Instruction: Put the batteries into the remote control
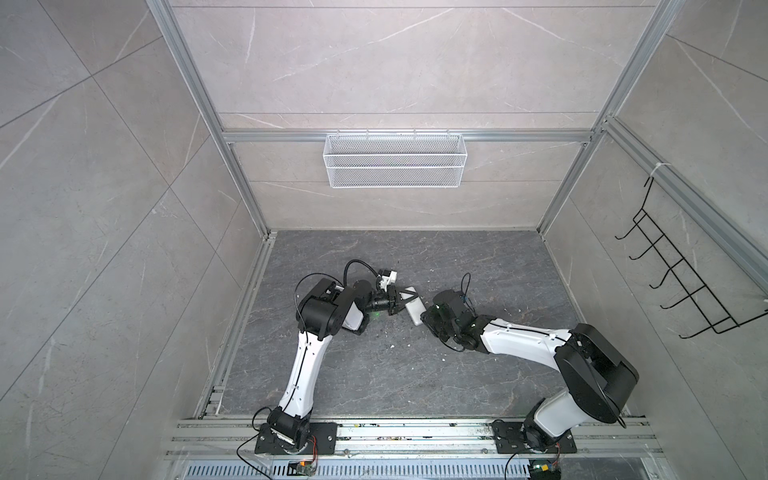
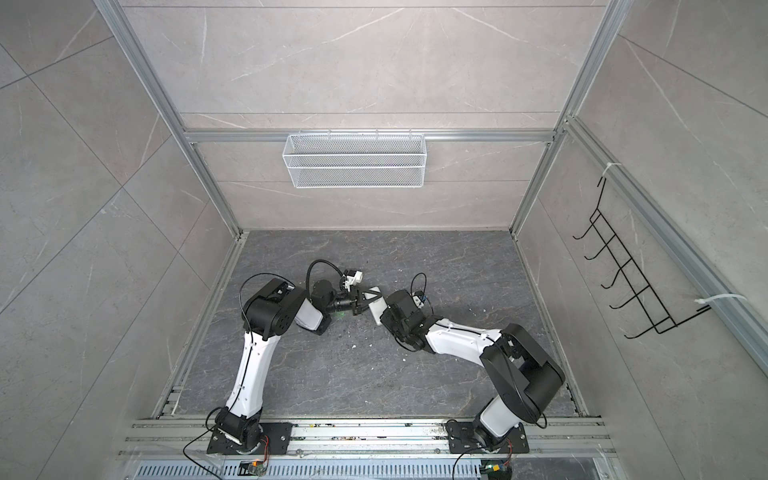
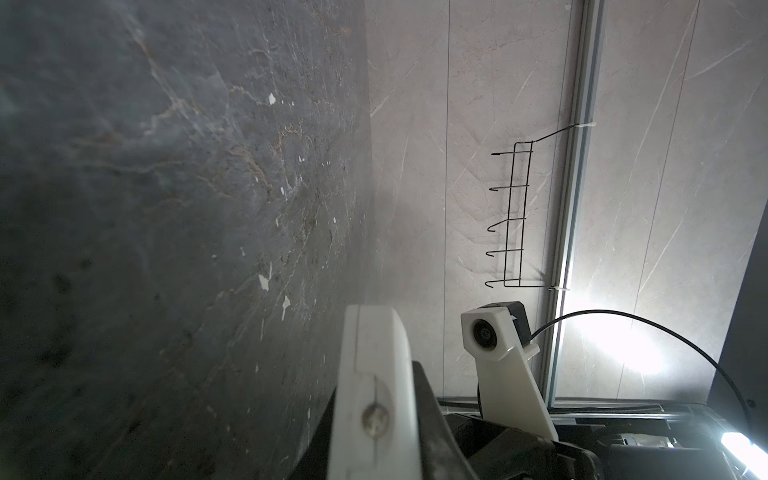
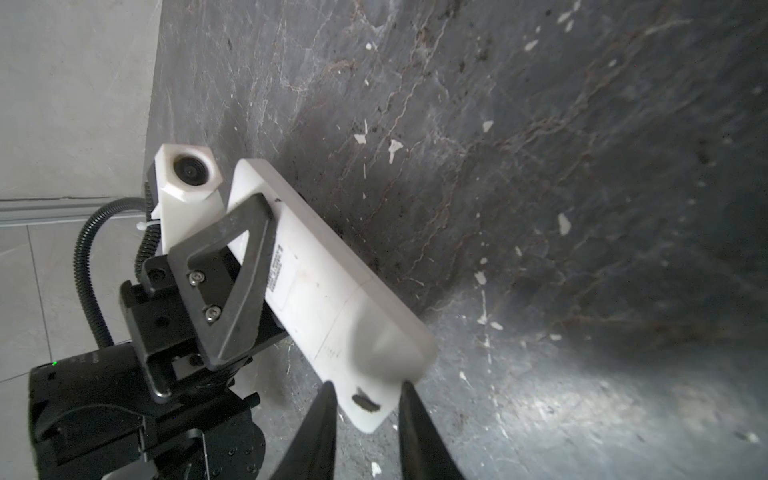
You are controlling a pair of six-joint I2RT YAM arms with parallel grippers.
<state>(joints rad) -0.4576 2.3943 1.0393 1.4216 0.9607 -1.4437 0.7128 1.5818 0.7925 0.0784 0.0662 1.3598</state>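
Note:
The white remote control (image 1: 416,312) (image 2: 376,310) hangs just above the dark floor near the middle, its plain back up. My left gripper (image 1: 408,301) (image 2: 371,300) is shut on its broad faces. In the left wrist view the remote control (image 3: 374,365) stands edge-on between the black fingers (image 3: 432,415). In the right wrist view my right gripper (image 4: 365,384) has its fingers apart on either side of the remote control's (image 4: 332,291) near end corner. I cannot tell whether the tips press on it. That end is blurred. The batteries are out of view.
White specks (image 4: 395,147) lie scattered over the dark stone floor (image 1: 478,266). A white wire basket (image 1: 395,160) hangs on the back wall and a black hook rack (image 1: 685,282) on the right wall. An aluminium rail (image 1: 415,432) runs along the front.

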